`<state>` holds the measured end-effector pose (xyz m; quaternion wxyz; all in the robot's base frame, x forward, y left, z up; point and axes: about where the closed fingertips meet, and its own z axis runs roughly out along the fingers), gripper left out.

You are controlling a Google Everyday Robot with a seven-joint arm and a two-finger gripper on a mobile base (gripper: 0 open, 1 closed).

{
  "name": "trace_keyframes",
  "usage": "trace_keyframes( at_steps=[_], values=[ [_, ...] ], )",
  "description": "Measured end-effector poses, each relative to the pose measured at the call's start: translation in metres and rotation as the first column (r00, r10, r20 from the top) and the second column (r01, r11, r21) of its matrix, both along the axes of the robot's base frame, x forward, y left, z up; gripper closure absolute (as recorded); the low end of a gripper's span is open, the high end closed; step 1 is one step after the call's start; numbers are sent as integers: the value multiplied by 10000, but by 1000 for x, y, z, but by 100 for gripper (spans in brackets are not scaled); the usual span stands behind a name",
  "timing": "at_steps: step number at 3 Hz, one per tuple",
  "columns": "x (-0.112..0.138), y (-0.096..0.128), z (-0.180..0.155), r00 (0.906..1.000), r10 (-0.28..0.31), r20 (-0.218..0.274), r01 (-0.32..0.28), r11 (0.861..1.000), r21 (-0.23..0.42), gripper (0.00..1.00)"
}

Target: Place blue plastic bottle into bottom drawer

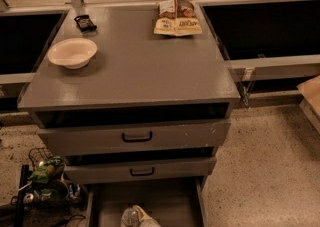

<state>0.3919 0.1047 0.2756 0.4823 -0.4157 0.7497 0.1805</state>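
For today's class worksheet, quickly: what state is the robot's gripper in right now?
Gripper: at the view's bottom edge, beside the blue plastic bottle over the bottom drawer; open or closed cannot be told.

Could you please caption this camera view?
Claw and small clear plastic bottle at frame's bottom edge, seen against the open grey bottom drawer.
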Motion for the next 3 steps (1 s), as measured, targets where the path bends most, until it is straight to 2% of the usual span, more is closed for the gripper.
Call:
trace_keyframes(
  at_steps=[1, 2, 3],
  values=[
    [0, 0, 0, 10000, 0, 0, 0, 10000, 0, 19],
    [0, 0, 0, 10000, 4, -4, -4, 10000, 3, 0],
    [0, 0, 0, 10000, 4, -4, -4, 10000, 3, 0]
  ],
)
